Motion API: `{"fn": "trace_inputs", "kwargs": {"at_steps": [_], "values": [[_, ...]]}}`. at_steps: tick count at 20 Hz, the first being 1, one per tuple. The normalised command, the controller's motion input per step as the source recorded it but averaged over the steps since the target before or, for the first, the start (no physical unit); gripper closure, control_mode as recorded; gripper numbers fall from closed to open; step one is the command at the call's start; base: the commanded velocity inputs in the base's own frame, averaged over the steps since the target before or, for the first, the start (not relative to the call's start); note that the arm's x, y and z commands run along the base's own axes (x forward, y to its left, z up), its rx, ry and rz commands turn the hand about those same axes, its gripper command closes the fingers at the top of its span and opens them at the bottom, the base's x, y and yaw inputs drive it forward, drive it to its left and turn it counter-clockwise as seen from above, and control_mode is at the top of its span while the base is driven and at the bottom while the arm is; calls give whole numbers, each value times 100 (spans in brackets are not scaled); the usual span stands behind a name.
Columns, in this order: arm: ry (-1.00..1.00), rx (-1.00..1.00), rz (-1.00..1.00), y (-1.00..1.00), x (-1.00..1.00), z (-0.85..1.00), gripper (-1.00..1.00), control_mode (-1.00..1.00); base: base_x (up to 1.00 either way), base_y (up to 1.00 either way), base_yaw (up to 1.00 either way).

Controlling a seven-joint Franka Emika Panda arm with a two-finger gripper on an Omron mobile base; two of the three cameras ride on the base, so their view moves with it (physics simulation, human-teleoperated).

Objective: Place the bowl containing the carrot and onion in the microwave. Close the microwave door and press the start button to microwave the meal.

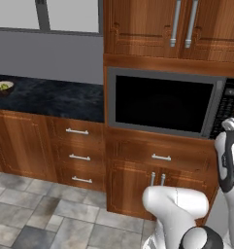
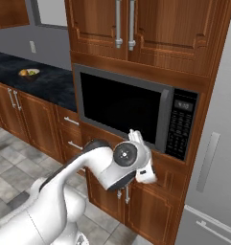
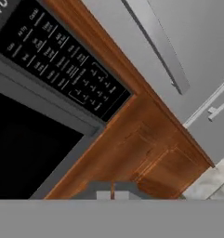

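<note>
The microwave (image 1: 162,78) (image 2: 168,122) sits built into the wood cabinets, and the microwave door (image 1: 159,104) (image 2: 121,107) is closed flat, its black glass showing nothing inside. The bowl, the carrot and the onion are hidden from view. A black keypad panel (image 1: 230,104) (image 2: 181,124) (image 3: 62,60) runs down the microwave's right side. My gripper (image 3: 112,195) is shut with nothing between its fingertips. It hangs in front of the wood trim just below the door's lower right corner, a little below the keypad. My hand (image 2: 135,137) rises toward the door's bottom edge.
A small dark bowl of yellow and green fruit (image 1: 3,86) (image 2: 29,72) stands far left on the black counter (image 1: 55,99). Drawers (image 1: 77,131) and cabinet doors (image 1: 159,185) lie under the microwave. A grey fridge (image 2: 213,158) (image 3: 187,46) stands to the right.
</note>
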Motion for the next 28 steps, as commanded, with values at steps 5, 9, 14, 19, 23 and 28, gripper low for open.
{"fn": "trace_inputs", "kwargs": {"at_steps": [5,9,14,19,23,28], "values": [[-22,35,8,-12,2,-5,100,-100,0,0,0],[-25,20,8,0,0,-5,100,-100,0,0,0],[-16,10,3,1,6,-5,100,-100,0,0,0],[-8,6,0,6,34,0,100,-100,0,0,0],[-3,5,-1,1,41,-4,100,-100,0,0,0],[-3,6,-3,0,27,-11,100,-100,0,0,0]]}}
